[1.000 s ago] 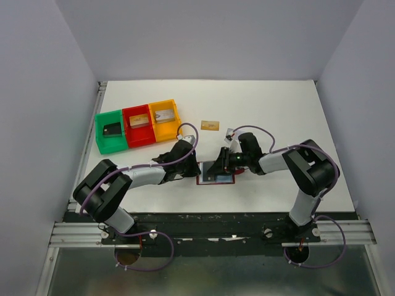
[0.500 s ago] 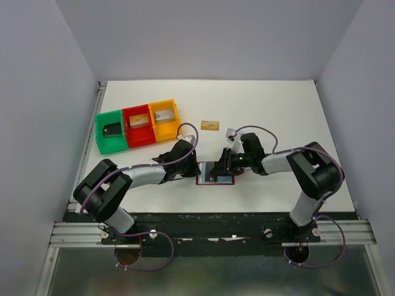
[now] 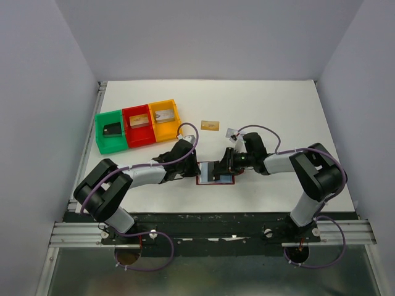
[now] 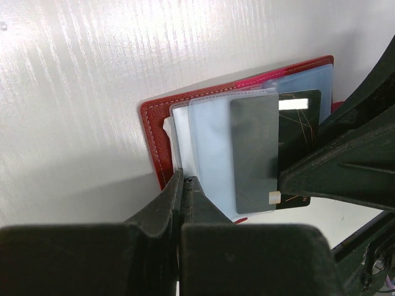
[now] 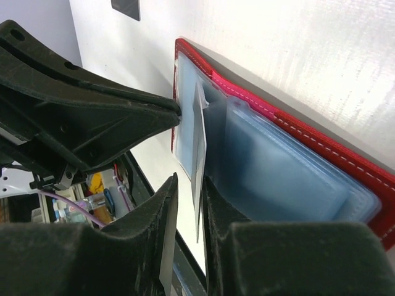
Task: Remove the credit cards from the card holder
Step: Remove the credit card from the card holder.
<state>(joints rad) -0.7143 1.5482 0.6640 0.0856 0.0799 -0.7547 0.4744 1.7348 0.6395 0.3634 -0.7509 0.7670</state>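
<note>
The dark red card holder [image 3: 216, 182] lies open on the table between both arms, its light blue pockets [image 4: 213, 148] fanned out. A dark grey card [image 4: 253, 151] sits in a clear pocket, and a black card [image 4: 299, 120] lies behind it. My left gripper [image 4: 184, 180] is shut on the left edge of the card holder [image 4: 154, 132]. My right gripper [image 5: 190, 179] straddles a card [image 5: 199, 139] seen edge-on. One finger touches this card, while a narrow gap remains at the other. A gold-orange card [image 3: 210, 125] lies loose on the table.
Green [image 3: 111, 131], red [image 3: 138, 126] and yellow [image 3: 164, 119] trays stand in a row at the back left, each with a card inside. Both arms crowd the card holder from left [image 3: 179, 154] and right [image 3: 253, 151]. The table's near edge is just in front of it.
My left gripper has closed fully. The right gripper's jaws have narrowed around the card and its arm has shifted slightly. The card holder has stayed put.
</note>
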